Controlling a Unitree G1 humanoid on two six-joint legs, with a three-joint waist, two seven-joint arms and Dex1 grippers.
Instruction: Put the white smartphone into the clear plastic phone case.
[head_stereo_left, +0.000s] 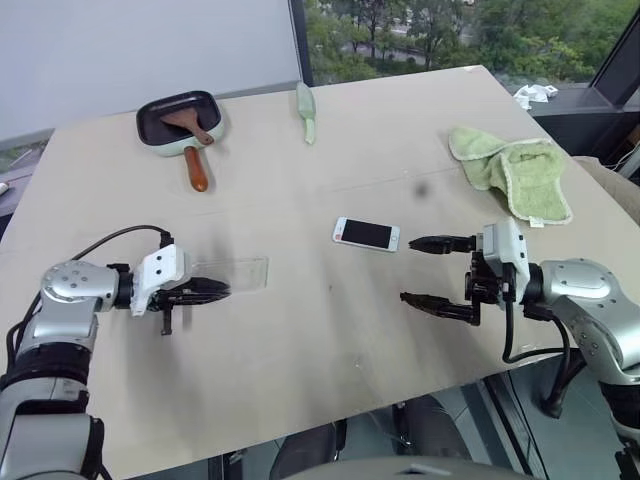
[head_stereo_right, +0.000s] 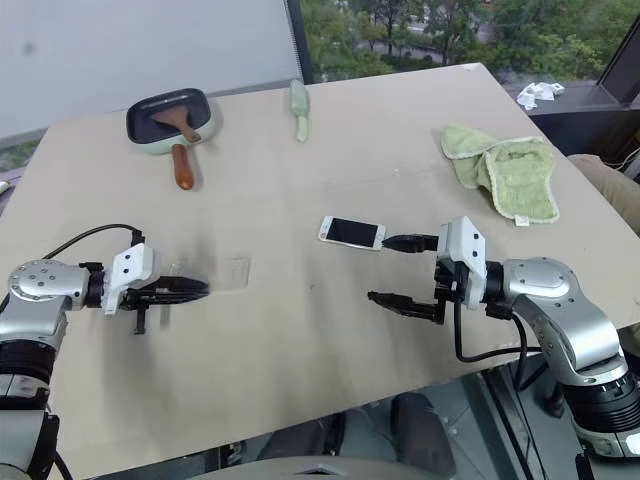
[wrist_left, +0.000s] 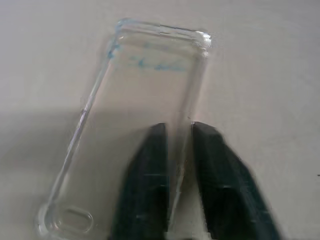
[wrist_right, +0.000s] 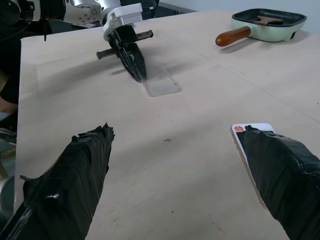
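From the head view I see my left gripper (head_stereo_left: 215, 290) pinched on the near rim of the case (head_stereo_left: 240, 272), with the phone (head_stereo_left: 366, 234) lying well to the case's right, just beside my right gripper (head_stereo_left: 420, 270), which gapes wide and holds nothing. In the left wrist view the fingers (wrist_left: 145, 185) clamp only the case's thin side wall, so I judge it could flex or slip free if I lift. In the right wrist view one finger (wrist_right: 280, 170) overlaps the phone's edge, so closing may shove it away from the case.

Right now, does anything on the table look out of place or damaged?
Nothing stands out. The white smartphone lies flat, screen up, and the clear plastic phone case looks whole, with the left end effector shut on its long rim.
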